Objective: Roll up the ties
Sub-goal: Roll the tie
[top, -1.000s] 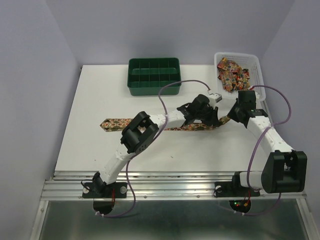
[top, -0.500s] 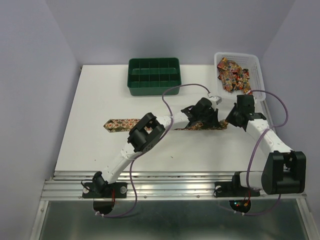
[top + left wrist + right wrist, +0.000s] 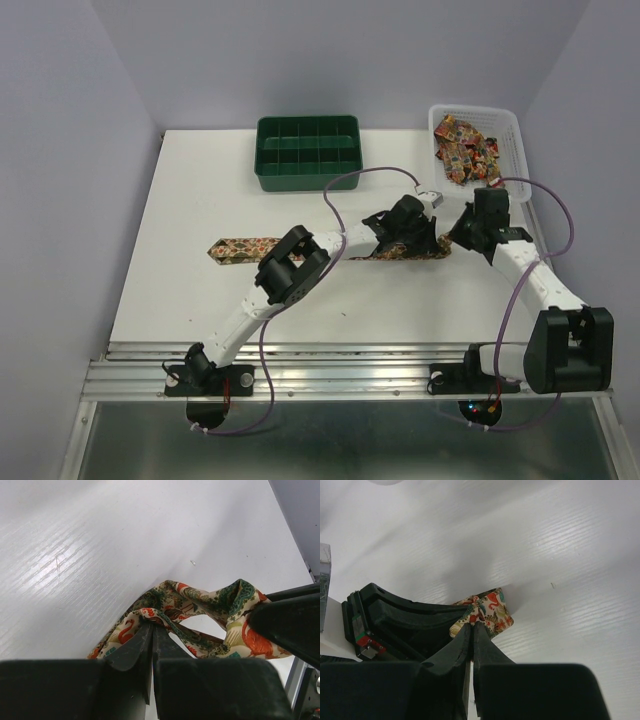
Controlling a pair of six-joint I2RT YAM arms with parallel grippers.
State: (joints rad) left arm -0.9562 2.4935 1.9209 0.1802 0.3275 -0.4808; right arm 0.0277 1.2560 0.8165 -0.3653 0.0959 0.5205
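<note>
Overhead, working at the right end of the tie (image 3: 240,246), lying stretched across the table (image 3: 200,180). Through the left wrist, clamping the left gripper (image 3: 151,630) on a curled fold. Through the right wrist, pinching the tip in the right gripper (image 3: 472,627); probably needing tight, even turns rolling leftward.

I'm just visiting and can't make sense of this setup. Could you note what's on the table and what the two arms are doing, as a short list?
worked tie: stretched across the table, its right end bunched up
left gripper: shut, pinching the bunched fabric
right gripper: shut on that same end
green tray: back centre, untouched
white basket: back right corner, holding more ties
</note>
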